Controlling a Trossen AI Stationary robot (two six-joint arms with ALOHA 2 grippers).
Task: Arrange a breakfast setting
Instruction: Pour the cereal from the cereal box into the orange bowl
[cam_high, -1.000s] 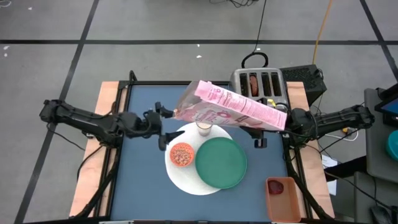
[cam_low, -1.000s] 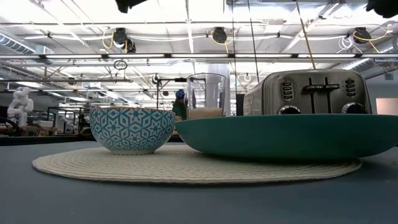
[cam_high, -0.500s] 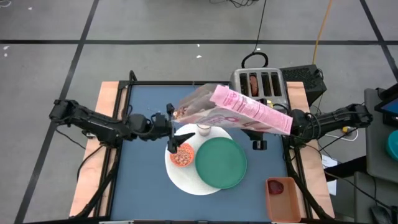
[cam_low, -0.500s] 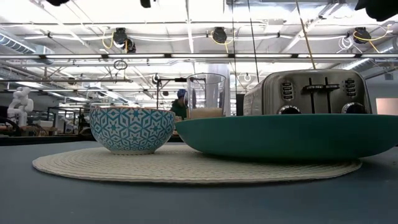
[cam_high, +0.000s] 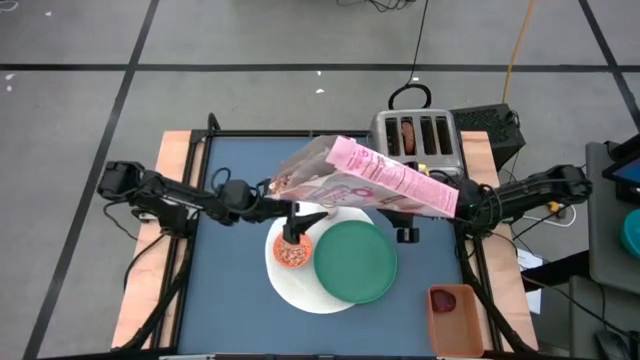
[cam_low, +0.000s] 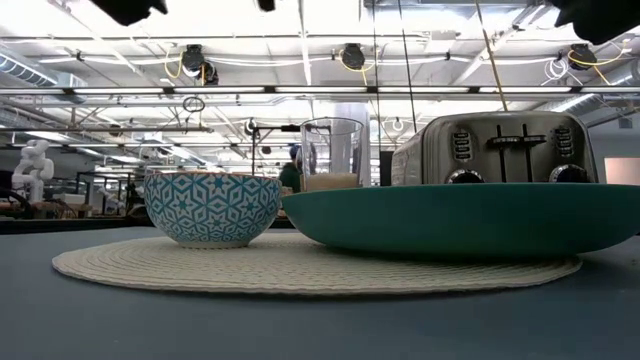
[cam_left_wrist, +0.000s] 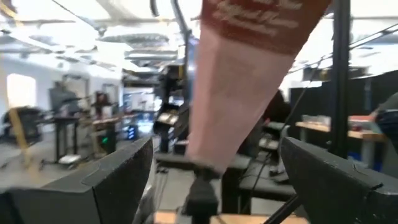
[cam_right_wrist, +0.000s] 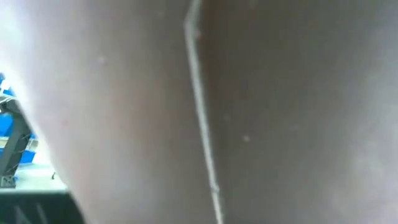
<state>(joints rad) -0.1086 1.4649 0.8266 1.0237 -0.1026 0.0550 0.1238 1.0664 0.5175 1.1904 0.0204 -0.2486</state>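
I see the large white placemat (cam_high: 300, 285) flat on the tabletop, centre of the overhead frame; in the low view it looks woven. The green plate (cam_high: 355, 261) lies flat on its right part, overlapping its rim. The small bowl (cam_high: 292, 250), blue-and-white patterned outside, sits upright on the white placemat's left part, holding reddish cereal. The clear glass (cam_low: 331, 154) stands upright behind the bowl with a little milk in its bottom. A dark red fruit (cam_high: 443, 299) lies in an orange container at lower right.
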